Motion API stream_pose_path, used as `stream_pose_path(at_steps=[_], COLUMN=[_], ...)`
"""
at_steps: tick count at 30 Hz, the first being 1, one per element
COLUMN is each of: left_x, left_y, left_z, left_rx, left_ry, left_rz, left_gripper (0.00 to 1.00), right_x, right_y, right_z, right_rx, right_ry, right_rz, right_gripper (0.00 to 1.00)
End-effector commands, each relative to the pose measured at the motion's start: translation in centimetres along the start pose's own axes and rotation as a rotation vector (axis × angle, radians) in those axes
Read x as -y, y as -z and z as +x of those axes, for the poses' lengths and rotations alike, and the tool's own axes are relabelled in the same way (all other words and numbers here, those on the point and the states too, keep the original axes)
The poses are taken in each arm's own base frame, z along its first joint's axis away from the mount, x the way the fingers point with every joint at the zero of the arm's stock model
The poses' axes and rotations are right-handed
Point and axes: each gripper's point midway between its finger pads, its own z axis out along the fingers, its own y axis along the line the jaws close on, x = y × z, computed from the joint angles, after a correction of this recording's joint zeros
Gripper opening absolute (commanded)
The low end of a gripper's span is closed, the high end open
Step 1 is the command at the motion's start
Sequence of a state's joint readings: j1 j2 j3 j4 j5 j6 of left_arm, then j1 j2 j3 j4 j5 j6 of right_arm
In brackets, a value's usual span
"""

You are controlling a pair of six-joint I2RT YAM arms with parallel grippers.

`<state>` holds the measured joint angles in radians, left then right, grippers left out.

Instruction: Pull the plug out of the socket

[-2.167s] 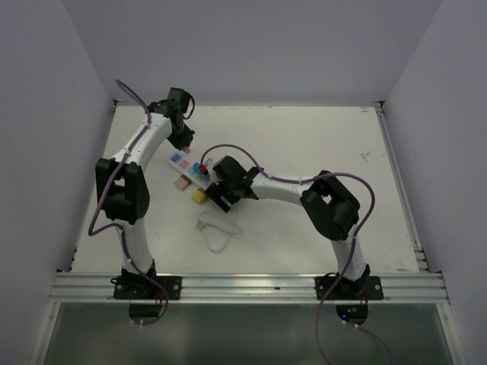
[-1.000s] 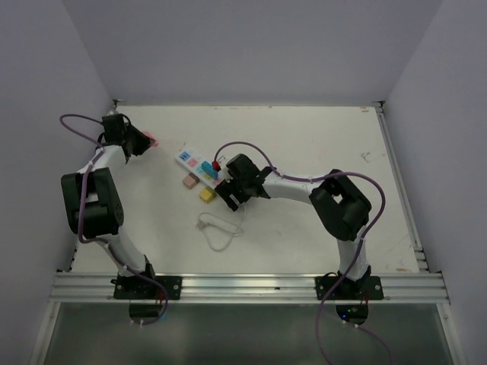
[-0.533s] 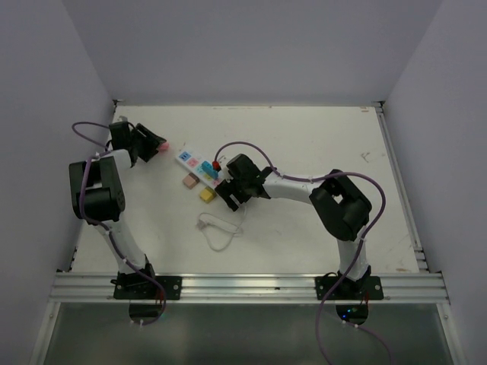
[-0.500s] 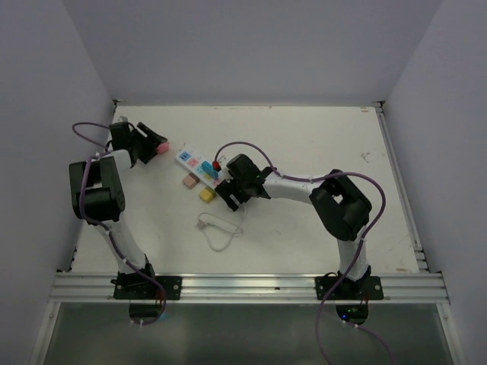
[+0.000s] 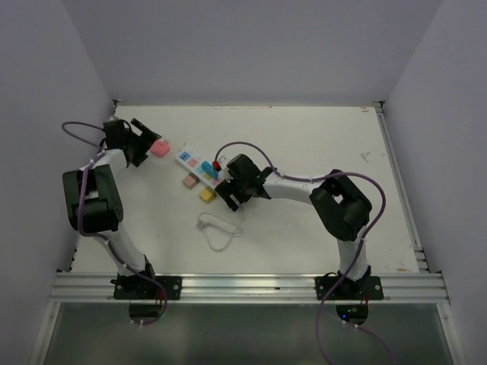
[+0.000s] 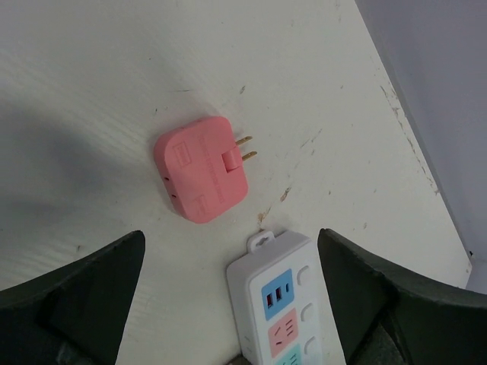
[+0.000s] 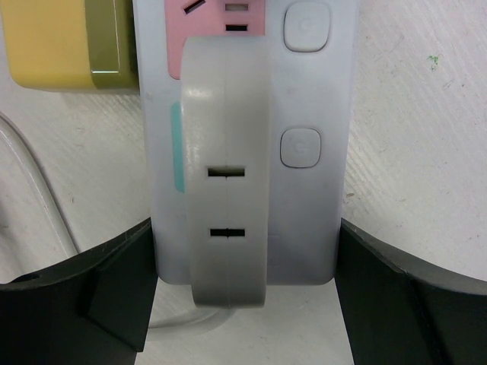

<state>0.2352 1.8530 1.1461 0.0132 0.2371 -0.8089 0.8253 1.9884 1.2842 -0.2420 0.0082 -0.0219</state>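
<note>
The pink plug lies loose on the table, its two prongs bare, just beyond the far end of the socket. The socket is a long white strip with pastel outlet faces. My left gripper hovers open just left of the plug, on the side away from the strip, touching neither. My right gripper is shut on the socket's near end, one finger pressed against each long side. A white adapter still sits in the strip between those fingers.
A yellow plug and a tan one lie beside the strip. The thin white cord loops toward the near edge. A red connector shows on my right gripper's purple cable. The left wall is close behind my left arm.
My left gripper has opened and let go of the pink plug, which now rests on the table. The left wrist has drawn back a little. The right arm has not moved.
</note>
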Motion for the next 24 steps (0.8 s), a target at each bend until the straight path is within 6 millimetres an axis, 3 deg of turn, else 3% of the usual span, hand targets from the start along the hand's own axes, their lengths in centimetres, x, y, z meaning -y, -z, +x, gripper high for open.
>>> stream_pose_path(at_steps=[1,2,4,7,14,19,24], left_x=[0.2,1.1,0.7,2.7,7.6,10.1,10.2], left_y=[2.8,3.6,4.6,6.5,8.6,9.1,8.6], left_z=[-1.6,-1.9,-1.2,0.3,9.1,13.8,17.1], left_rx=[0.060,0.077,0.067,0.058,-0.080,-0.132,-0.179], left_ry=[0.046,0.041,0.045,0.016,-0.008,-0.061,-0.092], left_rz=[-0.076,-0.076,-0.153,-0.204,-0.142,-0.111,-0.145], left_gripper=[0.98,0.97,0.95,0.94,0.90,0.89,0.84], right_x=[1.3,1.3,1.4,1.5,1.3,1.3,1.2], right_y=[-0.3,-0.3,-0.2,-0.1,-0.2,-0.5,-0.4], right_z=[12.3,12.2,12.2,12.0,11.5,11.6,11.3], right_rx=[-0.394,-0.393,-0.388,-0.373,-0.332,-0.323,-0.294], right_ry=[-0.005,-0.005,-0.005,-0.003,0.006,0.015,0.021], right_rz=[0.051,0.056,0.061,0.062,0.049,0.042,0.036], right_gripper=[0.00,0.00,0.00,0.00,0.01,0.16,0.33])
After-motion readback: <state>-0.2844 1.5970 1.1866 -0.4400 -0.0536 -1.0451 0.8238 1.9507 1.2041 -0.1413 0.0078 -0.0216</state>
